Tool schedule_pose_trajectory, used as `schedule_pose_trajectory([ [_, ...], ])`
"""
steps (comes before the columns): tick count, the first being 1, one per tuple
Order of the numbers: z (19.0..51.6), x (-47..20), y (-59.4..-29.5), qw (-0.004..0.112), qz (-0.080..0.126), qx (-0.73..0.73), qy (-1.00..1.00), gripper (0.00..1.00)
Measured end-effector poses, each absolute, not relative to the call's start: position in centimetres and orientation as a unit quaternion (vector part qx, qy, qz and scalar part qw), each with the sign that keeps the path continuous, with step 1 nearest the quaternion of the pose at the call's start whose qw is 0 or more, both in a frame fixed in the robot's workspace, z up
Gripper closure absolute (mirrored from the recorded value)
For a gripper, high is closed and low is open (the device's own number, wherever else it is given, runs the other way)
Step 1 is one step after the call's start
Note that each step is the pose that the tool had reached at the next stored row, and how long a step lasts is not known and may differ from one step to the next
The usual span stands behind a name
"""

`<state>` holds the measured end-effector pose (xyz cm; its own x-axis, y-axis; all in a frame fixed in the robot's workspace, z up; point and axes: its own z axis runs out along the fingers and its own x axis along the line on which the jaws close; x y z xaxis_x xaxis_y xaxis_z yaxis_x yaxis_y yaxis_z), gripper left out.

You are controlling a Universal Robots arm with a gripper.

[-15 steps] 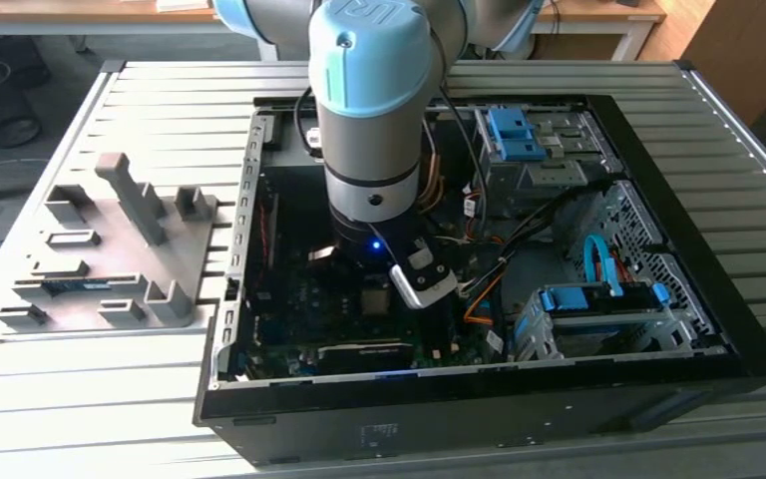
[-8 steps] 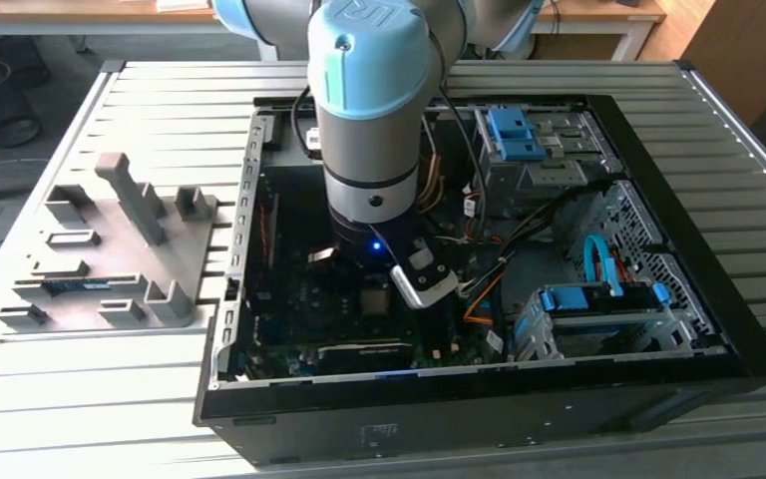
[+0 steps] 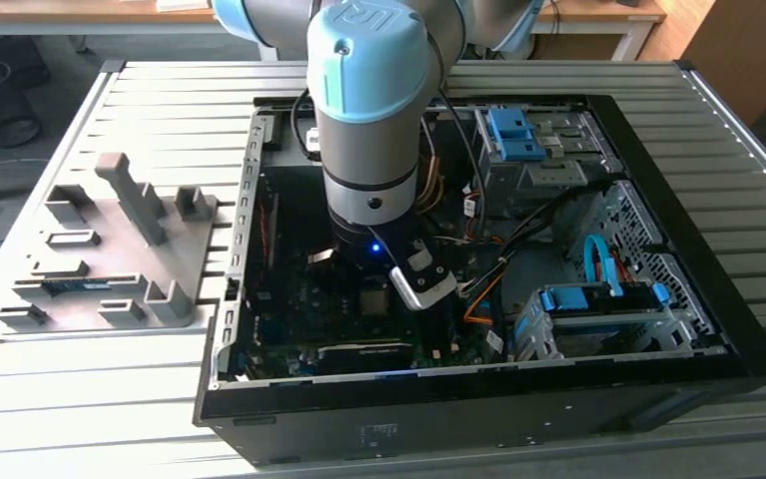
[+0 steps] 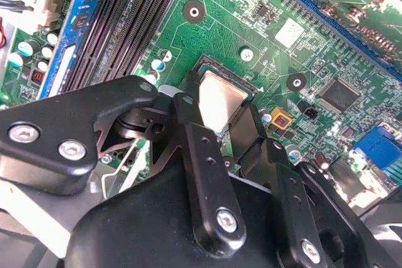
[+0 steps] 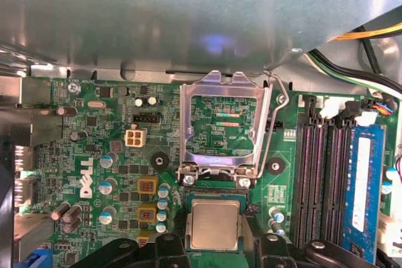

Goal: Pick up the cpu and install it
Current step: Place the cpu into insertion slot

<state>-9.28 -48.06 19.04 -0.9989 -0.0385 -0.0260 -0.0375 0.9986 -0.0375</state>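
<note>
A: cpu, what does it look like?
B: The cpu (image 5: 215, 224) is a small, thin, flat square with a dull silver-grey metal top. It lies level and square to the socket (image 5: 215, 197), inside its rim. Can't tell if it's fully seated.
A: Tool?
B: The gripper (image 4: 218, 110) is clamped on the cpu. Its black fingers (image 4: 191, 133) press two opposite edges and the other two edges are bare.
A: Surroundings, from the exterior view's left to its right?
B: A grey parts tray (image 3: 117, 259) sits on the slatted table (image 3: 157, 100), outside the case and well apart from the tool. Next is the case wall (image 3: 239, 249), which is near. The arm (image 3: 370, 110) stands almost vertical, with the tool low over the motherboard (image 5: 94, 174). Past the tool are loose cables (image 3: 543, 215), then the drive cage (image 3: 596, 309) with blue fittings, apart from it.
A: Close in?
B: In the first wrist view the load frame (image 5: 186, 130) is swung up and open, just beyond the fingertips. Its wire lever (image 5: 273, 136) is raised beside it. Neither touches the fingers.
A: Flanks?
B: On one finger's side a row of small capacitors (image 5: 162, 208) stands just beside it. On the other side is a lone capacitor (image 5: 274, 214), then the black memory slots (image 5: 320, 174), near. A blue memory stick (image 5: 361, 180) sits in the slot farthest from the tool.
A: Room?
B: Tight at socket level, with the rim, frame hinge and capacitors all close around the tips. The case side above the tool is open.
</note>
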Motion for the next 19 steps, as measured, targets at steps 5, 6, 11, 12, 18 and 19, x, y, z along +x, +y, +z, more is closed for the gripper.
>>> schedule_pose_trajectory([
  [5, 18.96, -9.29, -48.07, 0.013, -0.019, -0.019, 1.000, 0.56],
  [6, 18.94, -9.30, -48.07, 0.013, -0.019, -0.019, 1.000, 0.56],
  [11, 18.92, -9.29, -48.07, 0.013, -0.018, -0.019, 1.000, 0.56],
  [12, 18.92, -9.29, -48.08, 0.013, -0.018, -0.019, 1.000, 0.56],
  [18, 18.89, -9.29, -48.07, 0.013, -0.018, -0.019, 1.000, 0.55],
  [19, 18.89, -9.29, -48.07, 0.013, -0.018, -0.019, 1.000, 0.49],
])
